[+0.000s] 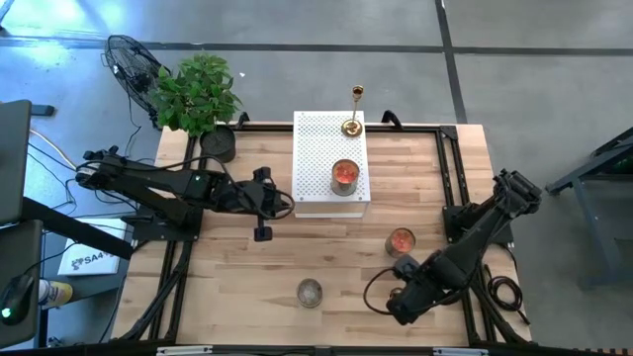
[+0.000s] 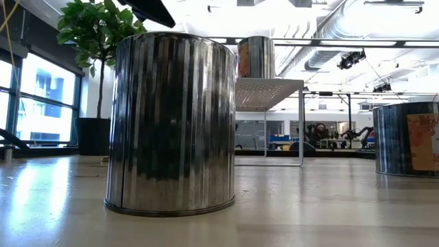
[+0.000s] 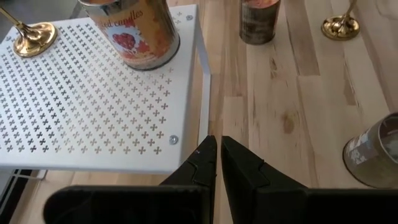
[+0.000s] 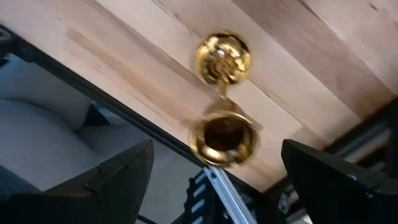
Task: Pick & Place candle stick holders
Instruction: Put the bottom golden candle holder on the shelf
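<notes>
Candle tin [image 1: 344, 176] on white rack [image 1: 315, 158], gold holder [image 1: 353, 124] beside

floor [image 1: 297, 69]: grey concrete, dark seam lines
windows [image 2: 38, 96]: tall, bright daylight
ceiling [image 2: 343, 27]: white ducts and pipes, strong lights
plant [image 1: 196, 94]: potted, at the bench's far left corner
fan [image 1: 134, 64]: on the floor beside it
</notes>
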Robot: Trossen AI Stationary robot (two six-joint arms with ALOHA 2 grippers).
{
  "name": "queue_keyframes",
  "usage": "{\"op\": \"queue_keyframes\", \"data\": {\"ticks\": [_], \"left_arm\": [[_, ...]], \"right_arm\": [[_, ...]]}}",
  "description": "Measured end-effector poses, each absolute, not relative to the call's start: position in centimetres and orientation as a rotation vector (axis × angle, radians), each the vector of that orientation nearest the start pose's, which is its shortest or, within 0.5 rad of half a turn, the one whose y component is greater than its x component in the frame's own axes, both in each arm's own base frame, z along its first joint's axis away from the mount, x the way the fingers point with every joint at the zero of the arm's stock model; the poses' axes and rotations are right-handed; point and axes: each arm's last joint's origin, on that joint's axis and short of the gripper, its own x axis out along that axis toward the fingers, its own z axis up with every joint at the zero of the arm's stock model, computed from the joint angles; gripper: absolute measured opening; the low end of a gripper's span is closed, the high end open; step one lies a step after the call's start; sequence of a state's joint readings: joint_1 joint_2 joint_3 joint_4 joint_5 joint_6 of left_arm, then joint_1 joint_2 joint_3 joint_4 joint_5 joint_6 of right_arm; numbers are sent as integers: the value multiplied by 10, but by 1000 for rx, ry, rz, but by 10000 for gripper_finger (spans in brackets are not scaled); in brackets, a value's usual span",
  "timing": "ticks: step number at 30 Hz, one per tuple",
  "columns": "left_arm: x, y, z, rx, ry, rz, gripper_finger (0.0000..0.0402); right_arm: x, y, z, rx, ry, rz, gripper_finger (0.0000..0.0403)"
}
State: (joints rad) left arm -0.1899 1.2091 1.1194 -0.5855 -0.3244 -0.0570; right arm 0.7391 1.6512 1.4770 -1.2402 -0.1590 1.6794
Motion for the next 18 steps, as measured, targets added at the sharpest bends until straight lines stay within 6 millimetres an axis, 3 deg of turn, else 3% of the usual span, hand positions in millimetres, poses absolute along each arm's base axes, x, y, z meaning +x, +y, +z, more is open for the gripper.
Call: {"op": "queue_keyframes", "data": {"ticks": [18], "left_arm": [[248,-38,329,116,648,146,19]], "right_arm": [[227,210,288,851,1466,-537,345]]}}
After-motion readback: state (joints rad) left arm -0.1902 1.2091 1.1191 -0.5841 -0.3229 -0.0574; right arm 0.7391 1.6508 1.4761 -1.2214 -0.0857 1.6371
